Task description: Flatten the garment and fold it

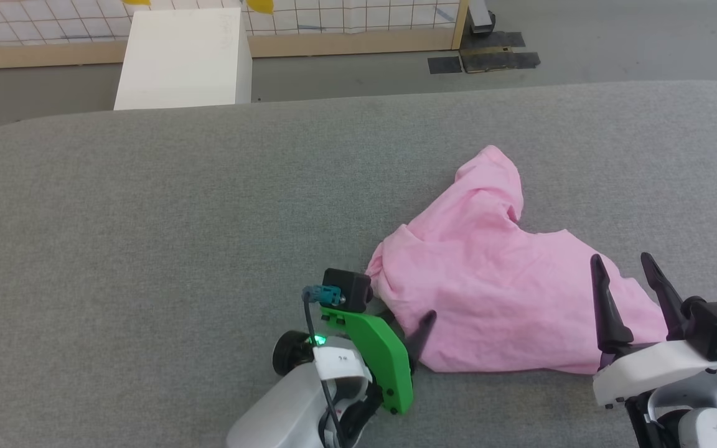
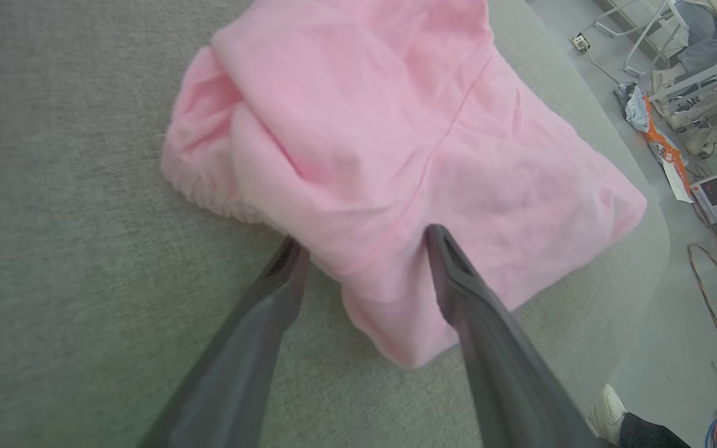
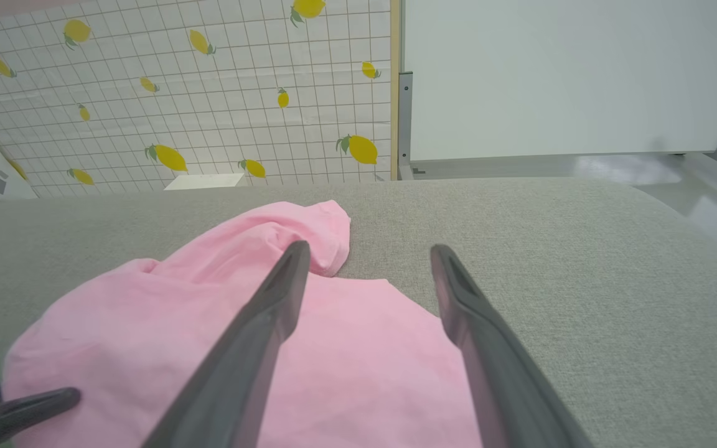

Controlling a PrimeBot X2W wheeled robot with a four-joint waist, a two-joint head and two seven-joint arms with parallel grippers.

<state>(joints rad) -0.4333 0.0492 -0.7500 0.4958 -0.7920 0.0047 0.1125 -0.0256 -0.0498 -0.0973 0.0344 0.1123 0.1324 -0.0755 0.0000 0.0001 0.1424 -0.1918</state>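
Both left hand (image 2: 363,241) and right hand (image 1: 620,257) gape at garment (image 1: 489,267) on grey surface (image 1: 147,218), lemon-print wall (image 3: 209,93) beyond.

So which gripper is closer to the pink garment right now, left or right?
Left. The left gripper is open, straddling the garment at its bunched edge, down at the fabric. The right gripper, also open, appears to hover above the opposite corner.
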